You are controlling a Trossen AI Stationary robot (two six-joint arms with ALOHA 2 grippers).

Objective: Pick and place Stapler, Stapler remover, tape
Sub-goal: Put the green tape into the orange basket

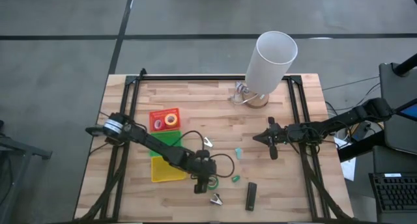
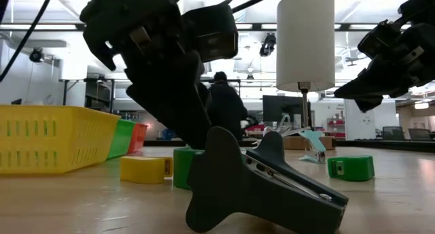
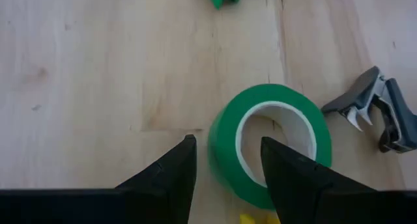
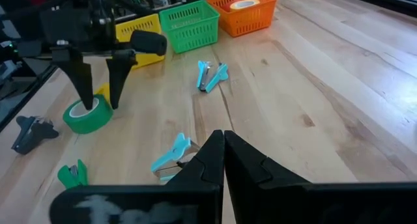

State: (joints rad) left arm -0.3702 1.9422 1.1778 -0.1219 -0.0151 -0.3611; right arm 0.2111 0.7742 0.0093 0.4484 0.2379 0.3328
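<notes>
A green tape roll (image 3: 273, 142) lies flat on the wooden table, with a small yellow clip (image 2: 143, 169) beside it. My left gripper (image 3: 225, 142) hangs over the green roll, open and pointing down. One finger stands over the roll's hole and the other outside its wall; they do not visibly touch it. The black stapler (image 1: 251, 196) lies near the table's near edge. A dark claw-shaped staple remover (image 3: 374, 110) lies close to the green roll. My right gripper (image 4: 223, 146) is shut and hovers above the table's right half, holding nothing.
Orange (image 1: 165, 120), green (image 1: 166, 140) and yellow (image 1: 166, 168) trays sit in a row left of centre; the orange one holds tape rolls. A white lamp (image 1: 270, 61) stands at the far edge. Teal (image 4: 210, 75) and green (image 4: 71, 175) clips and another remover (image 1: 207, 142) are scattered mid-table.
</notes>
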